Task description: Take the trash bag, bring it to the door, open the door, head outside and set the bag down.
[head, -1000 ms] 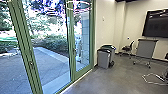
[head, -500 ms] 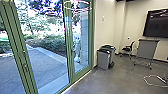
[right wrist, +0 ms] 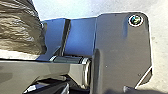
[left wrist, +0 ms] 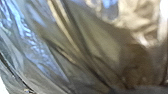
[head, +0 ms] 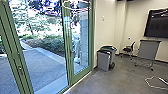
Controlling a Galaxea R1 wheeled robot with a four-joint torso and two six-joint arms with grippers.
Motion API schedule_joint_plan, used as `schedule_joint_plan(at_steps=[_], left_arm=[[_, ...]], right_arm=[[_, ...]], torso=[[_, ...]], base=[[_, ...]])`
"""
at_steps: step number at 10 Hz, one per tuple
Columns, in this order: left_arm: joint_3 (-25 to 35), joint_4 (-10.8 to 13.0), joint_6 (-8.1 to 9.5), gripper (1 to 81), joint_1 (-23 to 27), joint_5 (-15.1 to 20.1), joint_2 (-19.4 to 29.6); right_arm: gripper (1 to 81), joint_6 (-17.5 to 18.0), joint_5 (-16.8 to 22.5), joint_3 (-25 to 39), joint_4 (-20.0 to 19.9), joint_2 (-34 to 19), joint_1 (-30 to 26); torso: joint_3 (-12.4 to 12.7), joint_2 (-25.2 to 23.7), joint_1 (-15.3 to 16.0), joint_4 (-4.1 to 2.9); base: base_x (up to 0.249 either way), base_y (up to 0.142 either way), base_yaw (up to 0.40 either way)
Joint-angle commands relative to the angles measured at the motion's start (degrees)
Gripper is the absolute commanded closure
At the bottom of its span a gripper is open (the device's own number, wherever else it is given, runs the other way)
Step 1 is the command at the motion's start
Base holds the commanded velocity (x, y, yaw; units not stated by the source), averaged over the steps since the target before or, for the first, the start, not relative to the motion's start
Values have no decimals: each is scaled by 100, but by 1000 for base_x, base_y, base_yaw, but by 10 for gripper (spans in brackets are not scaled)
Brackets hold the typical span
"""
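Indoors, a crinkled trash bag [left wrist: 100, 45] looms close to the left wrist camera, the hold of both grippers impossible to tell, while green-framed glass doors [head: 68, 50] span the head view's left.

The grey floor [head: 115, 81] carries bins [head: 103, 60], a chair [head: 128, 49], a wheeled stand [head: 148, 50] and a cable [head: 150, 86].

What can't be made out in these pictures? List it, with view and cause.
- Contents of the trash bag: hidden by its crumpled film, left wrist view.
- The bag's full outline: cut off by the picture's edge, right wrist view.
- Inside of the gray bin: hidden by its walls, head view.
- Rest of the white cable: cut off by the right edge, head view.
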State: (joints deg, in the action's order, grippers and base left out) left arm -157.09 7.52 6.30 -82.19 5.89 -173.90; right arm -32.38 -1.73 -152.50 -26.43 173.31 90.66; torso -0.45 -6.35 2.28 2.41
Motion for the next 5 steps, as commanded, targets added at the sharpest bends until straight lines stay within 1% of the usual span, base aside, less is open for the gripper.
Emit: schedule_joint_plan(at_steps=[1,5], left_arm=[[3,48,3,811,418,246,21],[3,48,3,811,418,246,30]], right_arm=[[10,-23,358,12,41,31,-298],[10,-23,349,20,41,30,-263]], torso=[[0,0,0,0],[0,0,2,0]], base=[[153,0,0],[152,0,0]])
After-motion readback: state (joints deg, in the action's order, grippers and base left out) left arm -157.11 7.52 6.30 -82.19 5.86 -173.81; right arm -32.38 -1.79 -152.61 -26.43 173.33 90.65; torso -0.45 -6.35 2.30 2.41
